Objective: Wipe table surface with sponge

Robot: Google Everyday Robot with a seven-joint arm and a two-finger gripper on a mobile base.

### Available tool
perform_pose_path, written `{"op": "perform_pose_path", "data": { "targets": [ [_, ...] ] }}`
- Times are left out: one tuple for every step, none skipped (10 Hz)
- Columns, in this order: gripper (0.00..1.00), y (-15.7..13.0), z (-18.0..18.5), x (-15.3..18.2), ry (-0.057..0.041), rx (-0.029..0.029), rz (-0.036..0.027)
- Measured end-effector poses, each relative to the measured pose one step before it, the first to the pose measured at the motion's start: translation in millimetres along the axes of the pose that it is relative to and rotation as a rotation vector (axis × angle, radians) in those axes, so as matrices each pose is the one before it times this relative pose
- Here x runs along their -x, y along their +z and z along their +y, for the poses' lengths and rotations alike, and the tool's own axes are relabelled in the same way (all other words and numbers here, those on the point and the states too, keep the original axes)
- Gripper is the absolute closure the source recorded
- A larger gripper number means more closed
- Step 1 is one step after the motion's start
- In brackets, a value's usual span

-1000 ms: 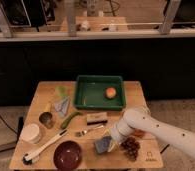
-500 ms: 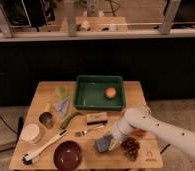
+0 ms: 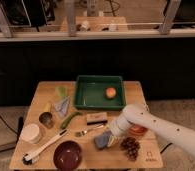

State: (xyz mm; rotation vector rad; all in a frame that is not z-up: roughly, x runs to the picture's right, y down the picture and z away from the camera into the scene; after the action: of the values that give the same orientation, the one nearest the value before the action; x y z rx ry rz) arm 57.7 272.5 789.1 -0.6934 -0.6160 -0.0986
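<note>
The light wooden table surface (image 3: 91, 162) has a small dark logo mark (image 3: 150, 160) at its front right corner. The sponge (image 3: 103, 140), grey-blue, is held in my gripper front of centre. My gripper (image 3: 112, 134) is at the end of the white arm that reaches in from the right. It sits right at the sponge's upper right edge, holding it. The arm hides part of the sponge and the table behind it.
A green tray (image 3: 86, 100) holds an orange fruit (image 3: 110, 92) at the back. A brown and tan block (image 3: 96, 117), a fork (image 3: 87, 132), a dark red bowl (image 3: 67, 154), a white-handled brush (image 3: 43, 146), a white cup (image 3: 30, 133), a can (image 3: 46, 119), grapes (image 3: 130, 146) and an orange object (image 3: 137, 131) surround the sponge.
</note>
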Motion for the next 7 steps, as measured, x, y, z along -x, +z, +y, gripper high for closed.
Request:
{"op": "perform_pose_path", "data": {
  "targets": [
    [1.0,3.54,-1.95,7.54,-0.01369,0.0019,-0.01727],
    [1.0,3.35,-0.46,10.45,-0.02225,0.00487,-0.02095],
    [1.0,1.3,1.59,8.98,-0.02039,0.00316,-0.01906],
    [1.0,-0.51,4.16,6.59,-0.01621,0.00436,-0.01406],
    [1.0,0.13,7.54,7.5,-0.01842,0.00895,-0.01254],
    [1.0,0.35,7.76,4.79,-0.00964,0.00998,-0.0078],
    [1.0,1.49,9.76,1.31,-0.0008,0.01567,-0.00293]
  ]
}}
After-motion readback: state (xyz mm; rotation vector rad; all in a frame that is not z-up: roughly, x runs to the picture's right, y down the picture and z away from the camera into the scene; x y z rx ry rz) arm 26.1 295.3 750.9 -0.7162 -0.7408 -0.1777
